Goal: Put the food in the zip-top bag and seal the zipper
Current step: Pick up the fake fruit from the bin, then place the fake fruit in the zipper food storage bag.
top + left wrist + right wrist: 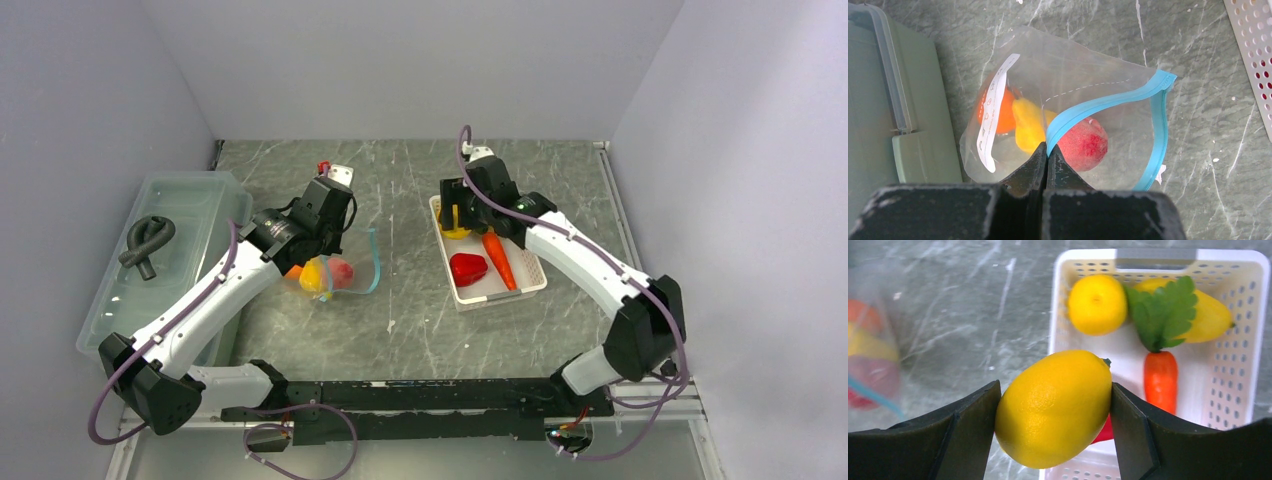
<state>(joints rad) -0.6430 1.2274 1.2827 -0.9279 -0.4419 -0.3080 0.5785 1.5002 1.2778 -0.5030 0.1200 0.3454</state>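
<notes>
One lemon (1053,410) clamped in right tool (1055,392) above basket (1248,340); left tool (1047,150) pinches zipper (1108,102).

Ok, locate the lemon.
Right wrist view: the lemon is held by the right gripper, at the left edge of the white basket, left of the carrot.

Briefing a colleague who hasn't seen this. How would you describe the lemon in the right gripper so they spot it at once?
On the table, right of centre, sits a white basket. At its far-left corner the right gripper clamps a lemon. Unlike the round yellow fruit and pointed yellow fruit lying in the basket, it sits between black fingers.
</notes>
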